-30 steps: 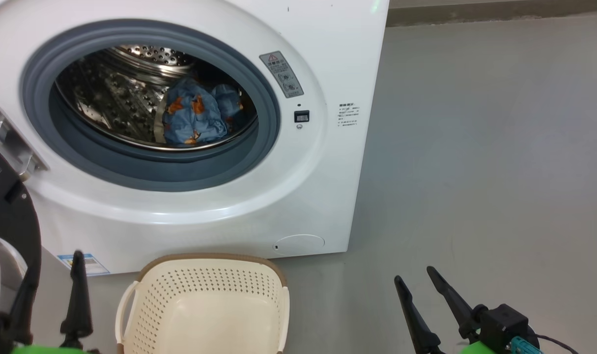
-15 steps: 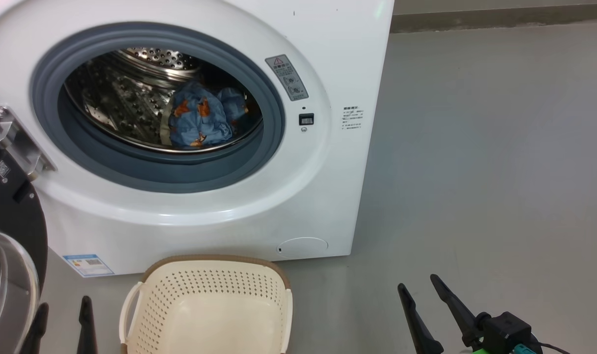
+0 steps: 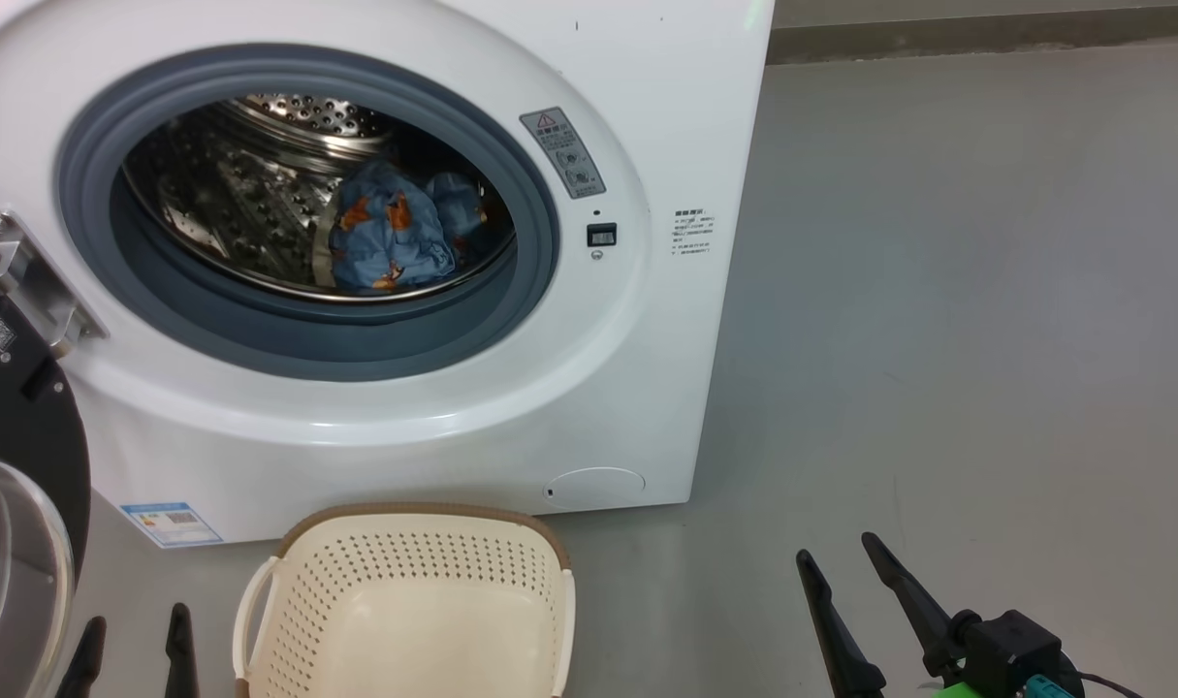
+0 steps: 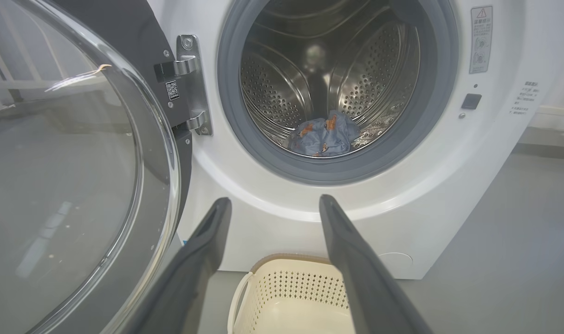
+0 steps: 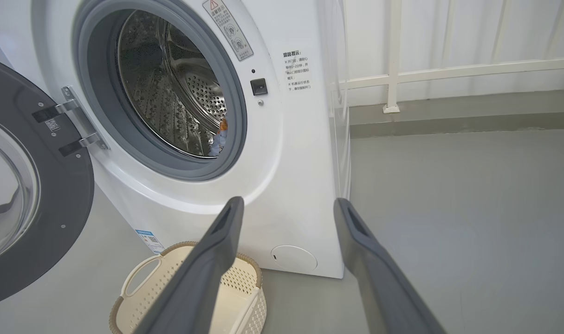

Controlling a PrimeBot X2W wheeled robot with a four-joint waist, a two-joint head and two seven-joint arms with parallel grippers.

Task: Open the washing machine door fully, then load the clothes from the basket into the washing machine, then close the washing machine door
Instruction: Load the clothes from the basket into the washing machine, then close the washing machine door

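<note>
The washing machine [image 3: 647,368] stands with its round mouth facing me. The washing machine door [image 3: 16,427] hangs swung out to the left on its hinge, its glass bowl [image 4: 54,162] close beside my left gripper. Blue bear-print clothes [image 3: 390,237] lie bunched in the steel drum. The cream basket [image 3: 419,509] sits on the floor before the machine, and the part of its inside that shows holds nothing. My left gripper [image 3: 135,620] is open, low between door and basket. My right gripper [image 3: 837,549] is open over bare floor, right of the basket.
Grey floor [image 3: 986,339] stretches to the right of the machine. A low kerb [image 3: 986,34] runs along the back, with a white railing [image 5: 393,69] above it. The open door takes up the space at the left.
My left gripper has dropped lower and back, its fingers now near the bottom edge of the head view. The right gripper has hardly moved. The camera shifted slightly.
</note>
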